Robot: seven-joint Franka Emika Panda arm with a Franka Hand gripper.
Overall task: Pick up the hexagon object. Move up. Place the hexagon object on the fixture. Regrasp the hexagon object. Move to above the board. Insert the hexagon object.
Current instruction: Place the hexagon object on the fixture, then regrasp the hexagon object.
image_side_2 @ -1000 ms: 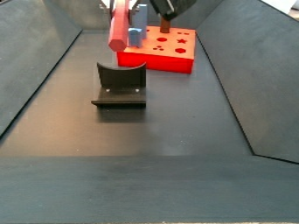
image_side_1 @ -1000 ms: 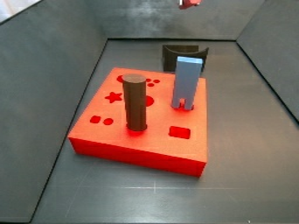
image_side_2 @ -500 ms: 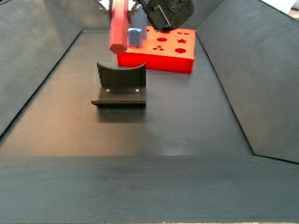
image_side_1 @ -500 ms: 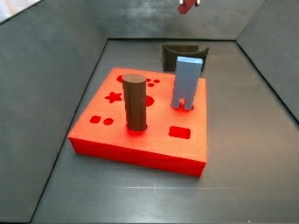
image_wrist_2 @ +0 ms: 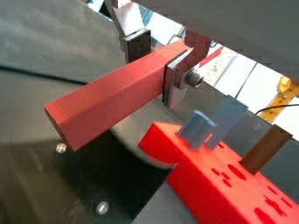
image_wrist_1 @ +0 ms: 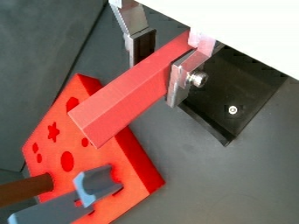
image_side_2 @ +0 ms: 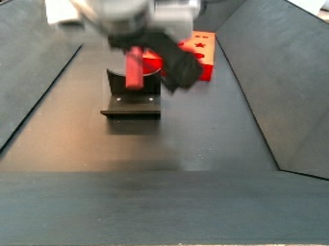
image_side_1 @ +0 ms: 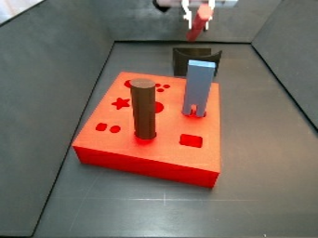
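The hexagon object (image_wrist_1: 117, 101), a slim red-orange bar, is clamped between my silver fingers in both wrist views. My gripper (image_wrist_1: 162, 63) is shut on it near one end. In a side view the gripper (image_side_2: 141, 43) hangs low over the dark fixture (image_side_2: 133, 104), with the bar (image_side_2: 134, 69) pointing down toward the notch. Whether the bar touches the fixture I cannot tell. The red board (image_side_1: 137, 149) with its cut-out holes lies in front of the fixture (image_side_1: 189, 54). Only the bar's lower end (image_side_1: 198, 28) shows under the gripper (image_side_1: 192, 14) there.
A dark brown cylinder (image_side_1: 145, 109) and a light blue block (image_side_1: 202, 88) stand upright in the board. Sloped grey walls close in the floor on both sides. The board (image_side_2: 199, 48) lies just beyond the fixture, partly hidden by my arm.
The gripper has come down with the bar, from high above to just over the fixture. My arm now covers part of the board in a side view.
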